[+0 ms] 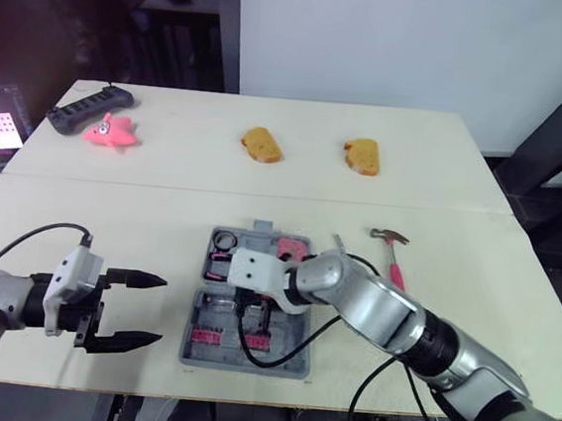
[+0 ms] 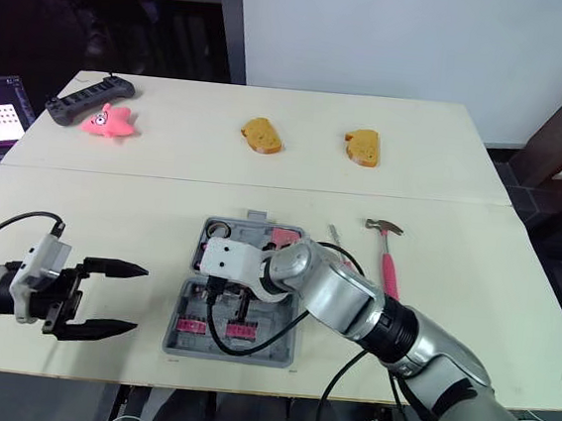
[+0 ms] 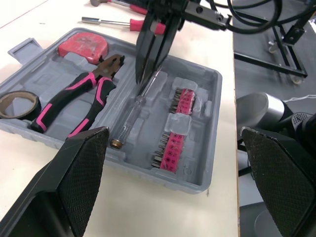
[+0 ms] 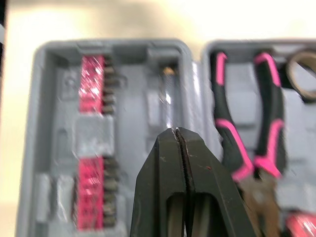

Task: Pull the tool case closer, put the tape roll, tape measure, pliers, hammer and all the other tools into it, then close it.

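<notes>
One clear screwdriver [image 3: 133, 116] beneath closed right gripper [image 4: 178, 133]

Open grey tool case [image 2: 175, 340] near table's front edge, right gripper [image 2: 233, 310] dipped into its near half, tape roll [image 2: 221, 230] in its 11 o'clock corner, left gripper [image 2: 111, 299] spread wide at case's 9 o'clock, not touching, pink-handled hammer [image 2: 387, 261] at 2 o'clock.
</notes>
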Robot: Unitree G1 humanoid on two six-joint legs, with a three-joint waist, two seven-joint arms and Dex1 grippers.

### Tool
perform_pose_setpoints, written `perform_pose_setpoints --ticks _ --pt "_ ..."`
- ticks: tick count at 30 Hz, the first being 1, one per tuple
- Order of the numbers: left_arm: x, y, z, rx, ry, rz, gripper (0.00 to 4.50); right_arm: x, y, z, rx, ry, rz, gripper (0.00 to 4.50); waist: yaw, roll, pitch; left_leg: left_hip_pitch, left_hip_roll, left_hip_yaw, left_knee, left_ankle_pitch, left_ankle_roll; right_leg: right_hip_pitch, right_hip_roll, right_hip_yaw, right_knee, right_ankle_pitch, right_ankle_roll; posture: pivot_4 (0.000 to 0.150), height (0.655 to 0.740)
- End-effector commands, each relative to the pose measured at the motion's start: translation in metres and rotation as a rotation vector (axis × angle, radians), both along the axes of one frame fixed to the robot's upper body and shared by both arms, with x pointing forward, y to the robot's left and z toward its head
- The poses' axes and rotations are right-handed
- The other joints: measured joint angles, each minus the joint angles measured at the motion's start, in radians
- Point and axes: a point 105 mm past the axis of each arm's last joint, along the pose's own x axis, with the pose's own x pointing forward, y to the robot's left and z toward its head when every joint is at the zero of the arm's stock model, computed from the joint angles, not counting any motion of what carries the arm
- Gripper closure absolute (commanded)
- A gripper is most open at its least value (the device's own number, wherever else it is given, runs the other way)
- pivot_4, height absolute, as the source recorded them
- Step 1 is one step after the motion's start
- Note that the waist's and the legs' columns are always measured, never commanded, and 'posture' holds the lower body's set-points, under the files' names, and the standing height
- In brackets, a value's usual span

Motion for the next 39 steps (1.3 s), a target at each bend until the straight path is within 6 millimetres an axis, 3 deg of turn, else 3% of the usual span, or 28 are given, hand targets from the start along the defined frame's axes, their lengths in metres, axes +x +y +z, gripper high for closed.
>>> perform_pose_setpoints --ticks 1,14,19,21,27,30,32,34,37,39 --pt "-0.001 -0.001 0.005 -0.006 -0.023 0.002 0.00 0.002 0.005 -0.003 0.019 -0.010 -0.005 4.48 0.001 0.000 0.000 0.000 0.000 0.000 0.000 0.000 0.000 0.000 0.000 0.000 0.000 0.000 0.000 0.150 0.7400" --pt "-0.002 -0.002 0.006 -0.007 -0.020 0.011 0.00 0.008 -0.004 -0.039 -0.057 0.054 -0.075 4.48 -0.001 0.000 0.000 0.000 0.000 0.000 0.000 0.000 0.000 0.000 0.000 0.000 0.000 0.000 0.000 0.150 0.7400" --pt "-0.002 -0.002 0.006 -0.009 -0.019 0.012 0.00 0.000 -0.007 -0.053 -0.091 0.113 -0.092 4.48 0.002 0.000 0.000 0.000 0.000 0.000 0.000 0.000 0.000 0.000 0.000 0.000 0.000 0.000 0.000 0.150 0.7400" --pt "-0.002 -0.002 0.006 -0.009 -0.020 0.012 0.00 0.002 -0.003 -0.044 -0.044 0.110 -0.094 4.48 0.001 0.000 0.000 0.000 0.000 0.000 0.000 0.000 0.000 0.001 0.000 0.000 0.000 0.000 0.000 0.150 0.7400" --pt "-0.002 -0.002 0.006 -0.012 -0.022 0.017 0.00 0.011 0.001 0.012 0.152 0.042 -0.066 4.48 0.002 0.000 0.000 0.000 0.000 0.000 0.000 0.000 0.000 0.001 0.000 0.000 0.000 0.000 0.000 0.150 0.7400" --pt "-0.002 -0.001 0.007 -0.014 -0.022 0.023 0.00 -0.003 0.000 0.045 0.279 0.027 0.040 4.48 0.002 0.000 0.000 0.000 0.000 0.000 0.000 0.000 0.000 0.001 0.000 0.000 0.000 0.000 0.000 0.150 0.7400" --pt "-0.001 0.002 0.008 -0.012 -0.020 0.035 0.00 -0.011 -0.014 0.073 0.390 0.022 0.077 4.48 0.002 0.000 0.000 0.000 0.000 0.000 0.000 0.000 0.000 0.001 0.000 0.000 0.000 0.000 0.000 0.150 0.7400" --pt "-0.001 0.008 0.008 -0.002 -0.018 0.057 0.00 -0.012 -0.035 0.087 0.439 0.003 0.053 4.48 0.004 0.000 0.000 0.000 0.000 0.000 0.000 0.000 0.000 0.001 0.000 0.000 0.000 0.000 0.000 0.150 0.7400" --pt "0.002 0.022 0.008 0.011 -0.019 0.122 0.00 -0.015 -0.073 0.091 0.496 0.014 -0.030 4.48 0.010 -0.001 -0.001 0.000 0.000 0.000 0.000 0.000 0.000 0.002 -0.001 0.000 -0.001 0.000 0.000 0.150 0.7400" --pt "0.004 0.035 0.007 0.021 -0.019 0.180 0.00 -0.014 -0.108 0.080 0.471 0.016 -0.136 4.48 0.012 -0.001 0.000 0.000 0.000 0.000 0.000 0.000 0.000 0.002 -0.001 0.000 -0.002 0.000 0.000 0.150 0.7400"
